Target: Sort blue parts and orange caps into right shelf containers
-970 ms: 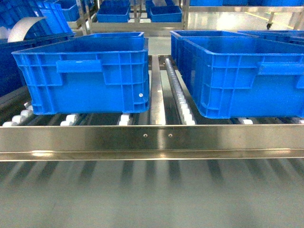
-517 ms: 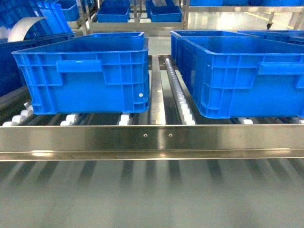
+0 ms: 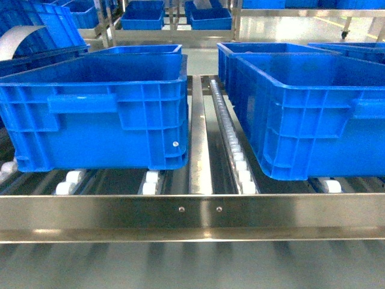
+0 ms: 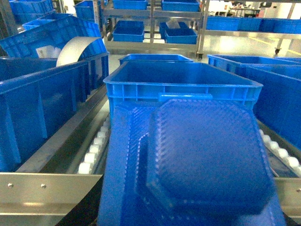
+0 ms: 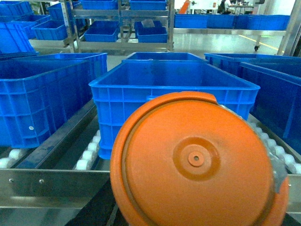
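Two blue containers stand side by side on the roller shelf, one on the left (image 3: 96,114) and one on the right (image 3: 301,120). Neither arm shows in the head view. A blue part (image 4: 207,150) with a dotted texture and an octagonal raised middle fills the lower left wrist view, held up in front of a container (image 4: 181,87). It hides my left gripper's fingers. A round orange cap (image 5: 197,160) fills the lower right wrist view, held before another container (image 5: 171,84). My right gripper's fingers are hidden behind the cap.
A steel front rail (image 3: 192,217) runs across the shelf edge, with white roller tracks (image 3: 231,138) between the crates. More blue crates stand behind and on far racks (image 3: 144,15). A curved white sheet (image 4: 75,47) sticks out of a crate at the left.
The head view has moved closer to the shelf: both crates look larger and the steel rail sits lower in the picture.
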Tool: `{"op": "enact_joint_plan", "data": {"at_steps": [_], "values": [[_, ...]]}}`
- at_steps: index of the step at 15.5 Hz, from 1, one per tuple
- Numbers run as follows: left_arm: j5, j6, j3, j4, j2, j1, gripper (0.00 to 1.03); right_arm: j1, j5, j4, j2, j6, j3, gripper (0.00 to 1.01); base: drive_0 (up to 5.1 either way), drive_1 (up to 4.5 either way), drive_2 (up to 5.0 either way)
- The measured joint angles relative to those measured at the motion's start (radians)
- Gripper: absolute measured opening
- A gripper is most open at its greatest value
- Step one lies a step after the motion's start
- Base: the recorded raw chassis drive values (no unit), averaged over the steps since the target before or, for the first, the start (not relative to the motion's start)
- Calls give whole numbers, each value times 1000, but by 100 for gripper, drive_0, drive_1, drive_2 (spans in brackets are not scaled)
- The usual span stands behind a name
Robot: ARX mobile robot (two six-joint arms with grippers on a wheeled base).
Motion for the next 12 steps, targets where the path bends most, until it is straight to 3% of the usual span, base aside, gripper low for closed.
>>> {"op": "enact_joint_plan", "data": {"at_steps": [12], "values": [[-1, 0, 0, 2, 0, 0, 43, 0, 0, -1, 0, 0, 0, 45, 0, 0, 0]]}}
